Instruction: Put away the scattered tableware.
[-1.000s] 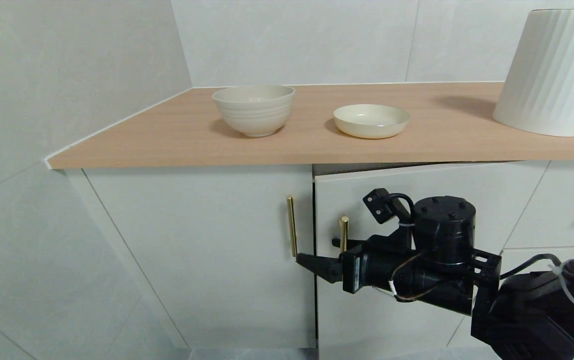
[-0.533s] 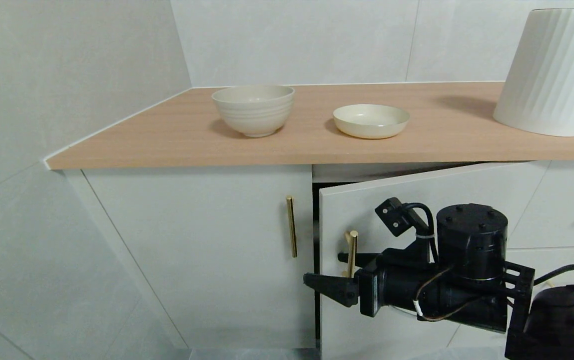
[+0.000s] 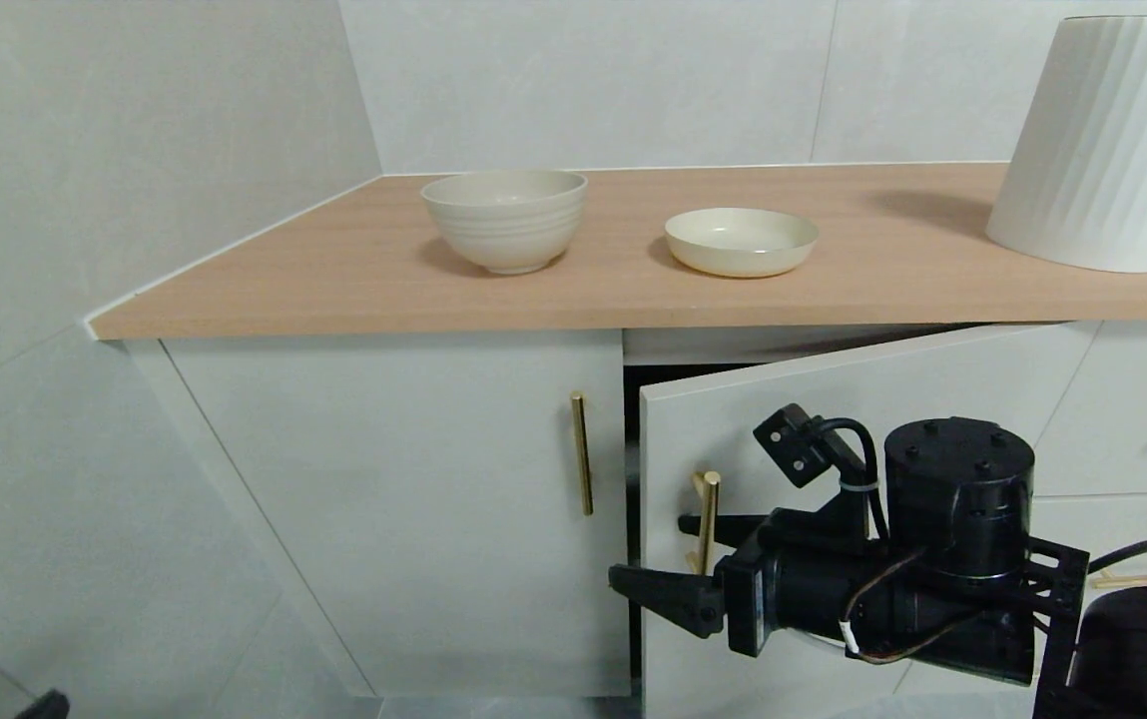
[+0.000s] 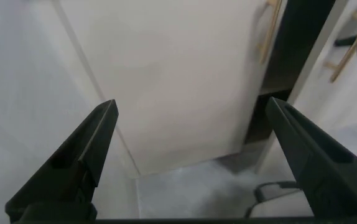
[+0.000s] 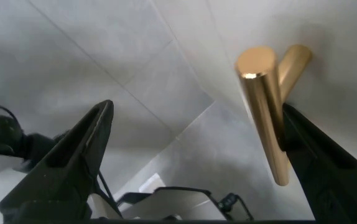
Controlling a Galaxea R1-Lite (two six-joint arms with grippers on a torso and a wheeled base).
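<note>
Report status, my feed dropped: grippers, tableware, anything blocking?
Right gripper open, straddling handle of ajar right door. Left gripper open, low by shut left door. Bowl and dish on counter.

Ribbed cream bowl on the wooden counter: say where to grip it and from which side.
Take the cream ribbed ceramic bowl by its near rim, coming from above: it stands upright and open, and its rounded sides taper to a small foot, so a side grip would likely slip. The shallow cream dish stands apart on its right.

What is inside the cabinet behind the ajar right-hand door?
Only a dark gap with a shelf edge shows beside the right door; no contents are visible. The door itself covers the rest of the interior.
</note>
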